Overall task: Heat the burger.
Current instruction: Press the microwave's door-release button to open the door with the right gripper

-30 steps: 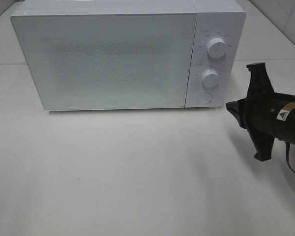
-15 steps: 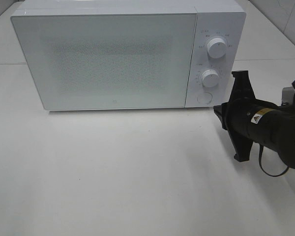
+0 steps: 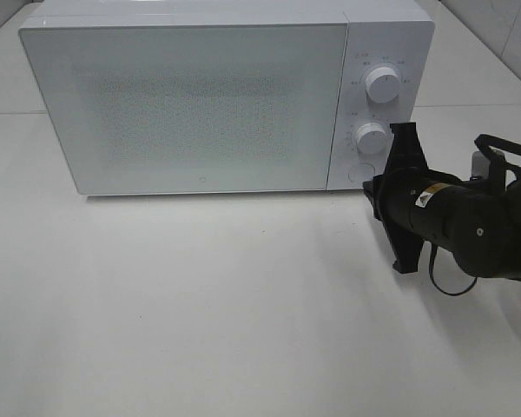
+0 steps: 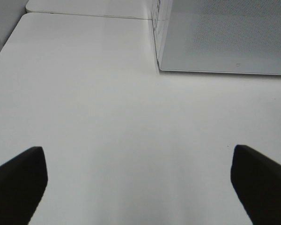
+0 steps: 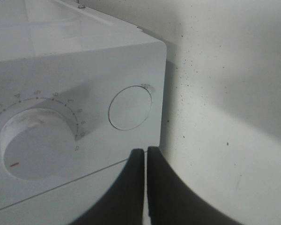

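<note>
Near illegible microwave (image 3: 200, 104) dial markings (image 5: 56, 96) hovers the closed right gripper (image 5: 144, 152).

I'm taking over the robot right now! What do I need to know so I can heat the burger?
Left gripper: open, holding nothing, over the table near a front corner of the microwave.
Right gripper: shut, holding nothing, its tip close to the round button below the lower dial. I cannot tell if it touches.
Burger: not visible in any view. The microwave door is closed and its window shows nothing inside.
Done: unclear whether the burger is loaded.
Left: probably press the button, check for the burger, then set the dials.
</note>
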